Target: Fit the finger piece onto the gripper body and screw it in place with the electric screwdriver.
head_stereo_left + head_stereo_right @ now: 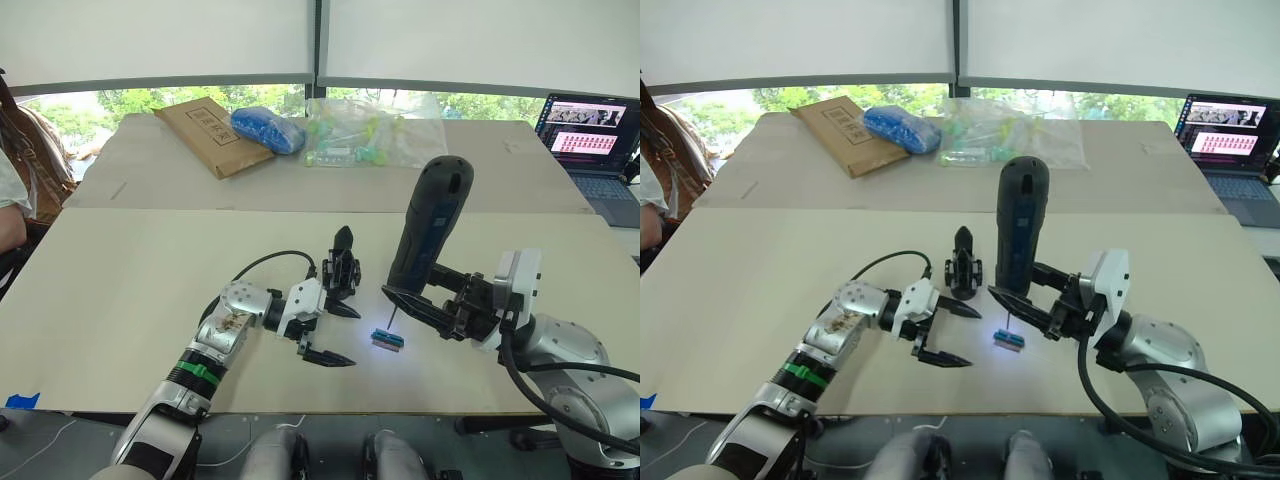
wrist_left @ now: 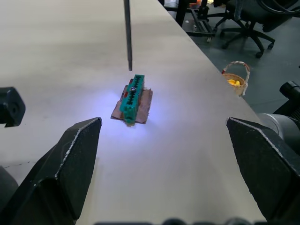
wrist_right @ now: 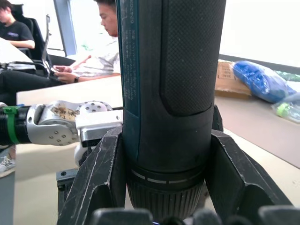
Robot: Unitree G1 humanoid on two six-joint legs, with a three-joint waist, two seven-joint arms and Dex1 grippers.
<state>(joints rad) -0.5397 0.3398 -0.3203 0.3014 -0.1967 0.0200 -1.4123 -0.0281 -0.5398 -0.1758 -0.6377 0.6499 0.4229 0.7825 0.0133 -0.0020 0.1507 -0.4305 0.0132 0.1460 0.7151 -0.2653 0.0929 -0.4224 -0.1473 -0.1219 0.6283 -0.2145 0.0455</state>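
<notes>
**Green block lit under the screwdriver bit**

Black fingers of the left gripper (image 1: 335, 333) are spread wide, the gripper body (image 1: 342, 270) standing just beyond them. Right of them lies a small green block (image 1: 387, 339). The right gripper (image 1: 425, 300) clamps the electric screwdriver (image 1: 425, 225), bit poised just above it.

Beige tables (image 1: 150, 290), white blinds (image 1: 160, 40) over leafy windows (image 1: 120, 100).

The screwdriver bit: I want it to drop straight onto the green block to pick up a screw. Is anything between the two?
Nothing visible. The electric screwdriver bit hangs just above the small green block, with only lit bare table around; the left gripper stands open to the side.
</notes>
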